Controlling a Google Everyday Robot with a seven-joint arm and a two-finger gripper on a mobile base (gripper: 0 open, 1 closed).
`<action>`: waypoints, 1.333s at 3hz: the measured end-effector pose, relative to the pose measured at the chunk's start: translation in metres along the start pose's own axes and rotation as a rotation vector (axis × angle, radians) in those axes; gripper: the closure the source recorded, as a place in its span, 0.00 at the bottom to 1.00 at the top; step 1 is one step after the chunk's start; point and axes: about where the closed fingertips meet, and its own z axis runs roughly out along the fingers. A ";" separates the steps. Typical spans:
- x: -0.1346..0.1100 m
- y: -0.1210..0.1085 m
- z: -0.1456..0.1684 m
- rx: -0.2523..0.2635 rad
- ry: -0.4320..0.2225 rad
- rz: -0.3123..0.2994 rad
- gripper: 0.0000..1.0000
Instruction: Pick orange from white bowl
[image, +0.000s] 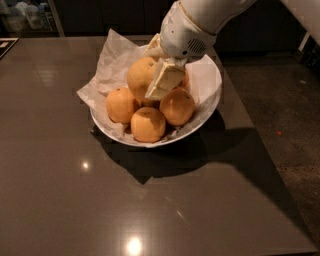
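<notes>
The white bowl (212, 102) stands on the dark table, lined with crumpled white paper (113, 61). The large yellow-orange orange (140, 76) sits at the top of the pile in the bowl, a little above the others. My gripper (149, 75) comes down from the upper right and is shut on this orange, with one cream finger (165, 80) across its right front side. The other finger is mostly hidden behind the fruit. Smaller, deeper oranges lie at the left (121, 105), front (147, 124) and right (177, 106); another is mostly hidden behind the finger.
The dark glossy table (75, 190) reaches to the front and left of the bowl. Its right edge runs diagonally close past the bowl, with speckled floor (285, 115) beyond. My white arm (200, 20) hangs over the bowl's back right.
</notes>
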 end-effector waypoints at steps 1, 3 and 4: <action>-0.025 0.008 -0.021 0.055 -0.020 -0.029 1.00; -0.037 0.021 -0.030 0.071 -0.023 -0.056 1.00; -0.040 0.048 -0.037 0.081 -0.037 -0.017 1.00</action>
